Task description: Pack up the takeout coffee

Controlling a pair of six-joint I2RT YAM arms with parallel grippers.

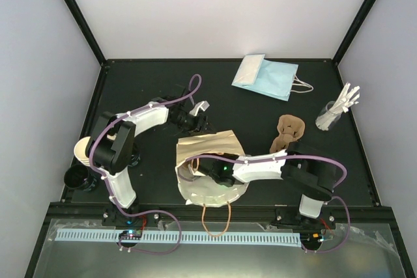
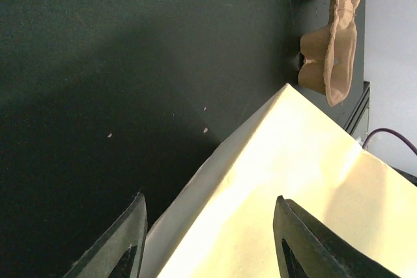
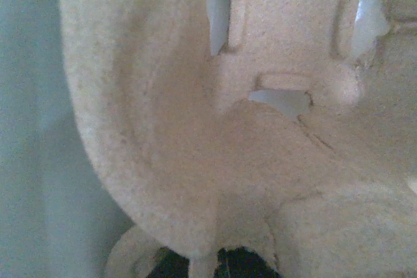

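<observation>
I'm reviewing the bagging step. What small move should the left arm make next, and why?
Probably close the left gripper on the tan bag's edge. Its jaws stand open over that edge, while the right gripper is inside the bag, close against a pulp carrier; pinning the edge should steady the bag.

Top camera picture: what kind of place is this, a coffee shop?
Probably a robot practice bench, not a shop: a black table boxed in by plain white walls, with robot arms bolted on, plus a tan paper bag and pulp cup carrier.
</observation>
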